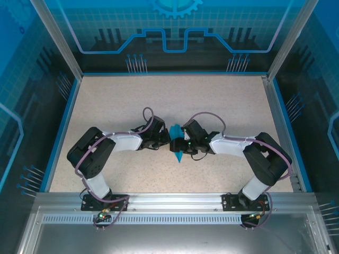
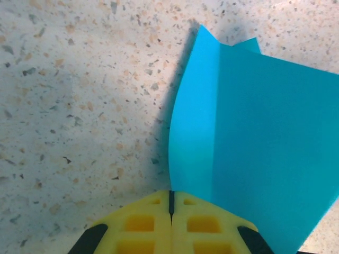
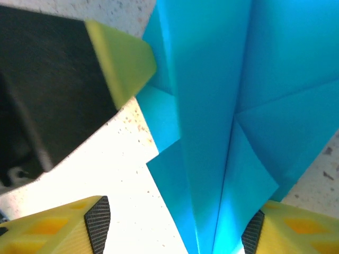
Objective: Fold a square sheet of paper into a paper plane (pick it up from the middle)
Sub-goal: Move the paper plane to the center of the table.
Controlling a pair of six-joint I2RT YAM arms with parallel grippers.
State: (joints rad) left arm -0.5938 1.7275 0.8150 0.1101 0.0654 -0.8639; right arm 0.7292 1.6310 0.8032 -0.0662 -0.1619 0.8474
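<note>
Item 1: paper plane [image 1: 179,153], part-folded, midway between side edges of the counter [image 1: 159,95]; left pincer [image 2: 171,198] pinched tight on its edge, steadying it, we judge; right pincer [image 3: 176,222] parted astride the creased body, gripping nothing.

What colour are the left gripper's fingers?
Yellow. The left gripper shows it best in the left wrist view, shut on the cyan paper plane.
</note>
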